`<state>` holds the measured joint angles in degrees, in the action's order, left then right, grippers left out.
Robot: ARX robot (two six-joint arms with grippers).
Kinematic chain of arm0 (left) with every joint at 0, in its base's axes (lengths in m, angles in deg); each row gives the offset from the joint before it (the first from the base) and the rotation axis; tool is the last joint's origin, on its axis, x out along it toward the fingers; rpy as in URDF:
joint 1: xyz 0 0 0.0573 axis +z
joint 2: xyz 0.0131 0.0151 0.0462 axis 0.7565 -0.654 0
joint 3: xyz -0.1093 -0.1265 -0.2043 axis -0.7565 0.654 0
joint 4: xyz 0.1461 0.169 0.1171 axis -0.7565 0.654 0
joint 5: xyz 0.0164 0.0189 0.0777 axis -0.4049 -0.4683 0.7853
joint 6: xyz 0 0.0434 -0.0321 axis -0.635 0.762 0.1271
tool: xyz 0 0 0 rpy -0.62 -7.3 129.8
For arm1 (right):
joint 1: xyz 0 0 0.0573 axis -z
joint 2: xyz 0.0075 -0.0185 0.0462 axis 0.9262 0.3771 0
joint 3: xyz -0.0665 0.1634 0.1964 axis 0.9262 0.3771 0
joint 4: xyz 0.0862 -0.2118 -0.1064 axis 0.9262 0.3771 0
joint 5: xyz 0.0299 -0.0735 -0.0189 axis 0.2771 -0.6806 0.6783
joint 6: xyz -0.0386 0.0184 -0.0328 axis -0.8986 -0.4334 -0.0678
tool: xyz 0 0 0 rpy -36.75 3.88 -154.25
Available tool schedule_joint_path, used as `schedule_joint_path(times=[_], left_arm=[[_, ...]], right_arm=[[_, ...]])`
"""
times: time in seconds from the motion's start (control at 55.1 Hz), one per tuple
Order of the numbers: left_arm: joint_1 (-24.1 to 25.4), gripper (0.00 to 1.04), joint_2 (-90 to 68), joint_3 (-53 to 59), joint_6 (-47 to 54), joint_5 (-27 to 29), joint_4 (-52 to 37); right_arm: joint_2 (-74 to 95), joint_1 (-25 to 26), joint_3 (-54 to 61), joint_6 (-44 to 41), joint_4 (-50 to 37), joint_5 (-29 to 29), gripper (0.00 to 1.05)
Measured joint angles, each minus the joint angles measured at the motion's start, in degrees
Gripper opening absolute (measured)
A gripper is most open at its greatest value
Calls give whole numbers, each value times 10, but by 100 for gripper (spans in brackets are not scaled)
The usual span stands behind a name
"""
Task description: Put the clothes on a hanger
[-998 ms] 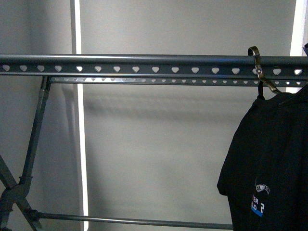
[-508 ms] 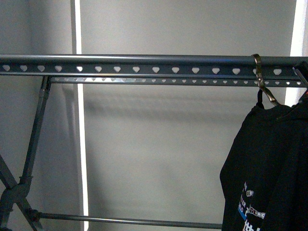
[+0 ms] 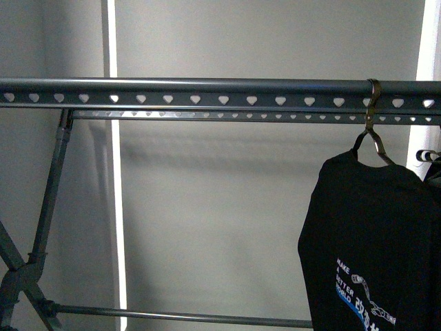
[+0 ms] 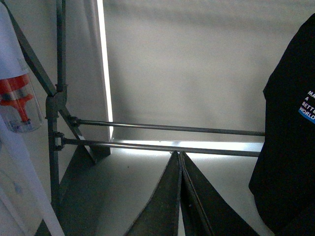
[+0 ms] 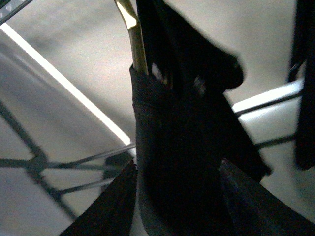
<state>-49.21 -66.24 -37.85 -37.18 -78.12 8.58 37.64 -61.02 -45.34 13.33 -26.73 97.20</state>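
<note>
clothes rack (image 3: 207,91), dark grey metal, fills the front view: long rail with a row of heart holes, a second punched rail close behind, crossed legs and low bars to the left.

black t-shirt (image 3: 372,241), white and blue "make a better world" print with a chain graphic. hangs at the right end of the rail, cut by the frame edge, on a thin wire hanger (image 3: 373,127) whose hook sits over the rail top. hem out of view. also seen at the edge of the left wrist view (image 4: 290,137).

right wrist view: black cloth fills the middle, brass-toned wire (image 5: 134,34) rising out of the collar. right hand (image 5: 177,206): dark shapes low in frame, lost against the cloth. cannot tell whether parted, together or gripping.

left hand (image 4: 180,196): fingers pressed together, nothing between them, aimed at the rack's low bars, well clear of the shirt.

handling, judged: shirt light, limp, slumps anywhere unsupported; wire stiff but slick, and the hook could swing or slide along the rail. better to hold the wire at the neck below the hook than the cloth. looks close to hung.
</note>
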Motion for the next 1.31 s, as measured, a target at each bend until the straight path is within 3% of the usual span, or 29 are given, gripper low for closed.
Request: schedule_joint_path(times=[0.073, 0.182, 0.254, 0.363, 0.417, 0.508, 0.635, 0.926, 1.307], left_arm=[[0, 4, 11, 0, 0, 0, 11], [0, 4, 30, 0, 0, 0, 30], [0, 4, 44, 0, 0, 0, 44], [0, 4, 88, 0, 0, 0, 99], [0, 4, 138, 0, 0, 0, 150], [0, 4, 151, 0, 0, 2, 156], [0, 4, 152, 0, 0, 0, 156], [0, 4, 153, 0, 0, 0, 156], [0, 4, 153, 0, 0, 0, 156]], right_arm=[[-63, 1, 67, -68, -57, -24, 63], [-235, 10, 207, -155, -89, -6, 84], [-416, 5, 323, -183, -11, 27, 99], [-688, -17, 434, -206, 170, 44, 97], [-772, -19, 469, -217, 185, 10, 97], [-827, -59, 514, -229, 185, -113, 79], [-835, -65, 525, -233, 185, -122, 59], [-854, -66, 543, -236, 184, -123, 1], [-854, -66, 543, -237, 184, -122, 2]])
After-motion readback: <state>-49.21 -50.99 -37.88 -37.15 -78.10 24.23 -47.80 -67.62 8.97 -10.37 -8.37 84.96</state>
